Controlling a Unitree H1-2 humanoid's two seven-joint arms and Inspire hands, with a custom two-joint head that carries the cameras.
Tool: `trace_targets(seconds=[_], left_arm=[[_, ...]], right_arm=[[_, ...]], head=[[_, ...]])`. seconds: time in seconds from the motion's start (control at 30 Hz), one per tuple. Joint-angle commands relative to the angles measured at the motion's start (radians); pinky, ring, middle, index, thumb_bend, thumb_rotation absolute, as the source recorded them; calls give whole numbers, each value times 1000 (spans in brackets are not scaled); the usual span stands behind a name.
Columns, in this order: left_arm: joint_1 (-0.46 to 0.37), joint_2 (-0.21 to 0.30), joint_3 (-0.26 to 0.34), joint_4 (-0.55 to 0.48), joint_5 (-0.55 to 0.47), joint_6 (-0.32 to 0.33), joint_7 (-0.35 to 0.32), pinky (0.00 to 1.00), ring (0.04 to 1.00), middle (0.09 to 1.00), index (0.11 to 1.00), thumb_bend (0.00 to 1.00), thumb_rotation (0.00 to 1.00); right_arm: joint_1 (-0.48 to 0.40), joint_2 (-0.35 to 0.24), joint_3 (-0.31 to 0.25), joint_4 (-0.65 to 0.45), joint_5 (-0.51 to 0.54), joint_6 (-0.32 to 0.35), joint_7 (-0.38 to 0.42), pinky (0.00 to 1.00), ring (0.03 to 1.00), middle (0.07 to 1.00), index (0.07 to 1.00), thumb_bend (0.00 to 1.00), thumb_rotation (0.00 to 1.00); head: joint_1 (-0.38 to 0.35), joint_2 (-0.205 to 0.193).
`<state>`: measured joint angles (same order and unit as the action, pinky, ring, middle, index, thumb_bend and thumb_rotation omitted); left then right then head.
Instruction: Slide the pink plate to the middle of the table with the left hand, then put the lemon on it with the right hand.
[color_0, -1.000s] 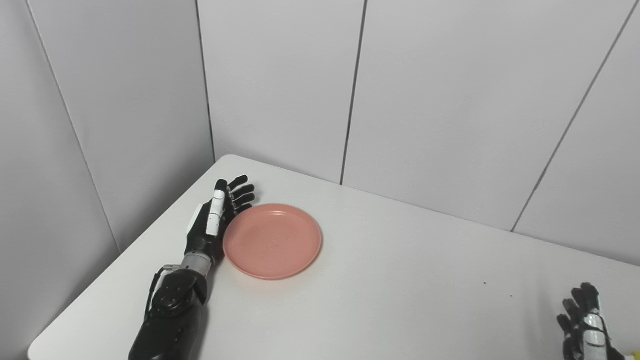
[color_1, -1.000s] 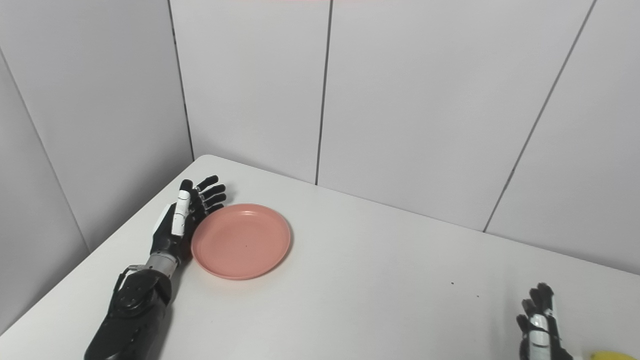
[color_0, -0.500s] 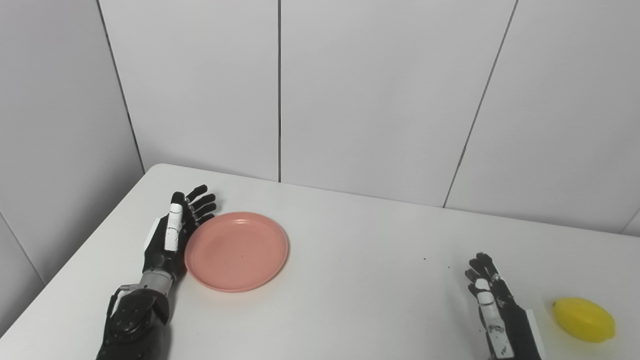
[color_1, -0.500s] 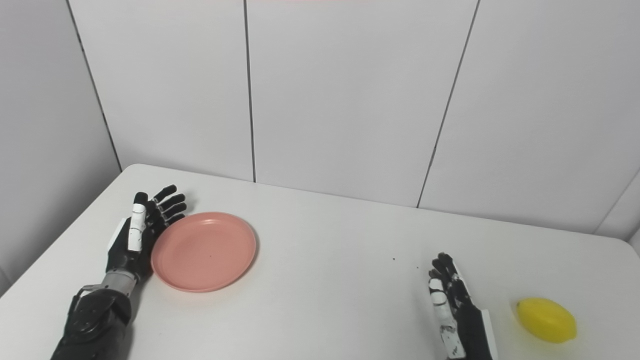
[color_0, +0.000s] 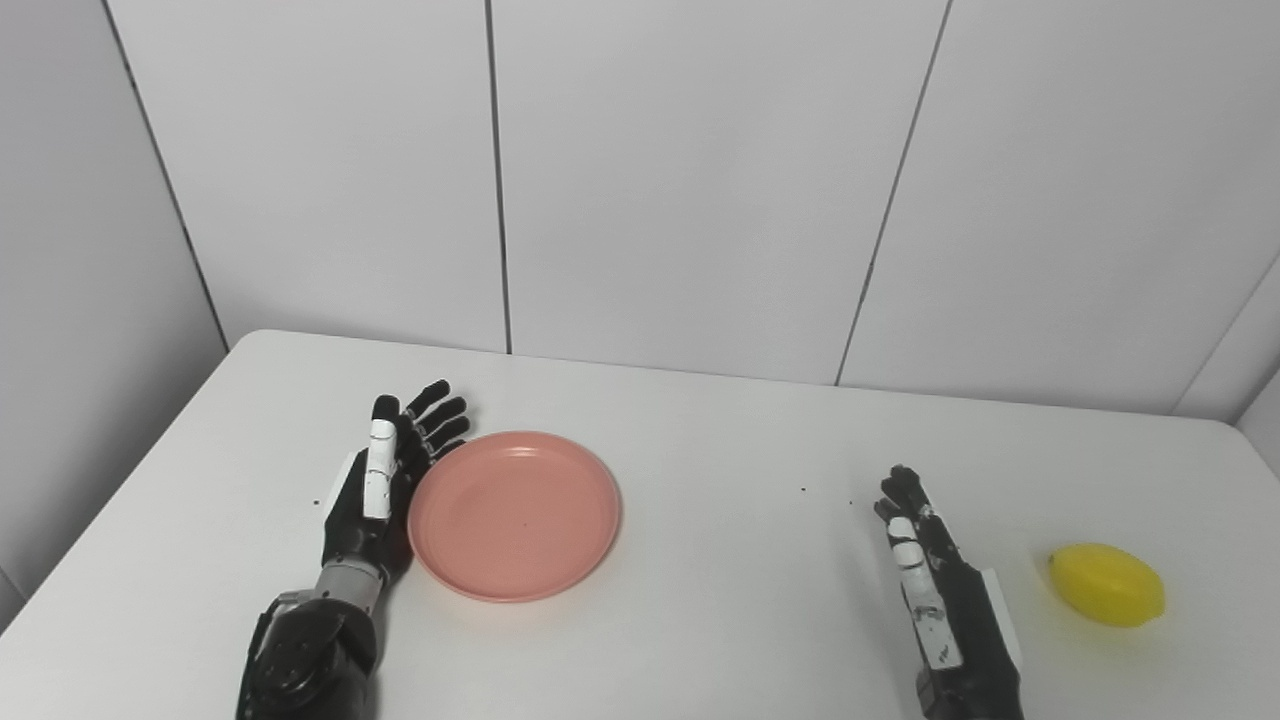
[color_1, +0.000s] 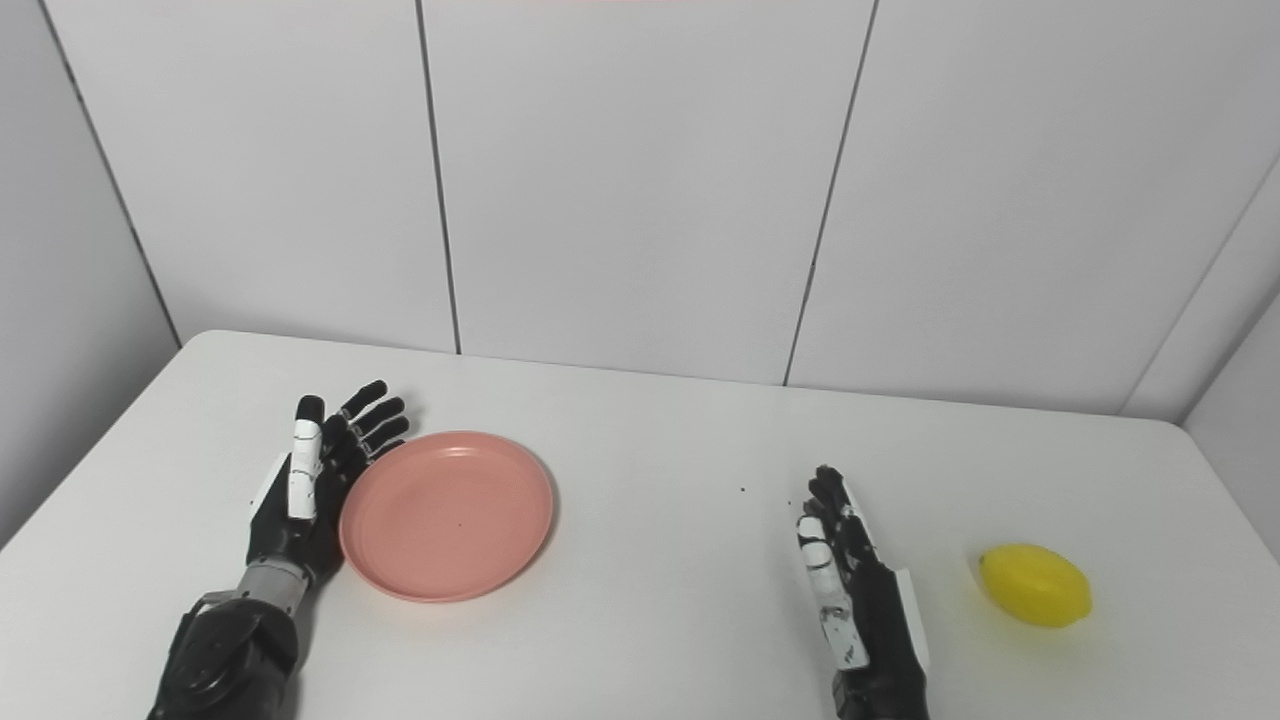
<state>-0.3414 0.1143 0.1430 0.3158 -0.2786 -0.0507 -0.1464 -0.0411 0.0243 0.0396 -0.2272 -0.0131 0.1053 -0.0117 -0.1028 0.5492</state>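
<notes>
The pink plate (color_0: 515, 512) lies flat on the white table (color_0: 720, 440), left of the middle. My left hand (color_0: 385, 487) stands on edge against the plate's left rim, fingers stretched out and apart, holding nothing. A yellow lemon (color_0: 1106, 585) rests near the right edge of the table. My right hand (color_0: 940, 590) is open at the front right, fingers straight, a short gap to the left of the lemon and not touching it.
Grey panelled walls (color_0: 690, 180) close in the table at the back and left. A few small dark specks (color_0: 803, 489) mark the tabletop between the plate and the right hand.
The camera has swung to the right, bringing the lemon and the right hand into view. The left hand and the plate have shifted a little to the right on the table.
</notes>
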Motion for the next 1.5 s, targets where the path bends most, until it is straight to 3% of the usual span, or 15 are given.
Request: trace_targets(seconds=[0.0,0.3,0.6,0.73,1.03,1.47], left_arm=[[33,-24,-16,10,-3,24,-15,872,858,847,834,785,1000],[52,-67,-67,-41,22,55,-6,844,855,849,838,785,1000],[64,-121,-100,-88,68,84,24,866,879,863,855,767,1000],[71,-137,-117,-80,73,60,9,873,887,870,871,754,1000],[80,-174,-156,-65,109,22,19,869,871,867,865,775,1000],[68,-226,-191,-33,164,-26,42,892,893,888,876,807,1000]], right_arm=[[-30,11,5,-23,-3,-44,-1,1000,952,950,940,643,859],[-32,24,11,-7,-24,-44,-12,1000,953,954,938,724,861],[-44,35,16,21,-44,-49,-22,1000,956,960,946,722,880],[-47,38,17,33,-45,-59,-21,1000,962,963,951,695,871],[-47,35,21,40,-54,-68,-20,1000,973,969,959,664,866],[-35,28,1,8,-58,-37,-29,1000,966,954,939,716,878]], head=[[-20,-2],[-85,-13],[-158,-33],[-198,-46],[-219,-49],[-190,-27]])
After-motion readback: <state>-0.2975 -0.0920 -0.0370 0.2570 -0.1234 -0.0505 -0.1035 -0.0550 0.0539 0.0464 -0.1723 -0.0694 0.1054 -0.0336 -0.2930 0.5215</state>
